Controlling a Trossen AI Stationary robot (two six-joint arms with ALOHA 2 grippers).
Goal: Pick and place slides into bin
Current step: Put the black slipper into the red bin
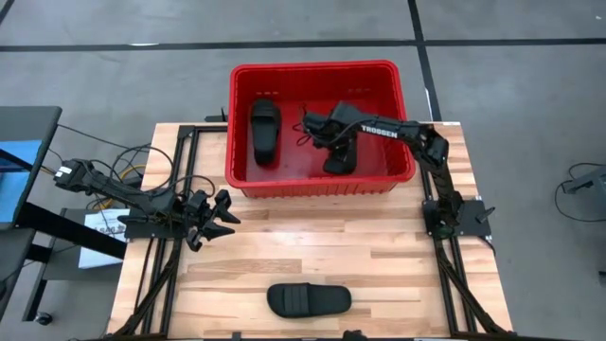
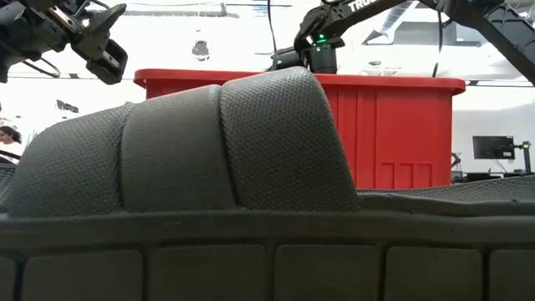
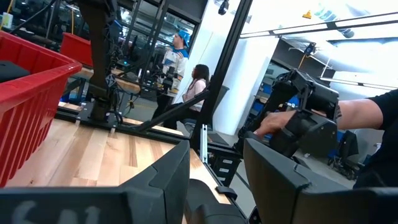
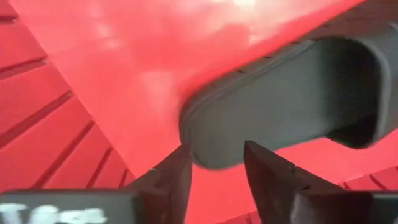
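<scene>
Pale wood tabletop (image 1: 379, 246) on grey floor, workshop with a person beyond. One red bin (image 1: 322, 180) at 12 o'clock holding two slides (image 1: 264, 133); a third (image 1: 309, 299) at 6 o'clock. Right end effector (image 1: 338, 152) parted inside bin; left end effector (image 1: 223, 214) parted, empty, at 9 o'clock

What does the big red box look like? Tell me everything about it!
The red bin is a big rectangular tub that looks like shiny plastic, with sloping ribbed walls and a thick rim. It sits open-topped at the far edge of the wooden table. Two black slides lie on its floor: one near the left wall, another under the right claw, which reaches down inside with its fingers apart just above that slide.
</scene>
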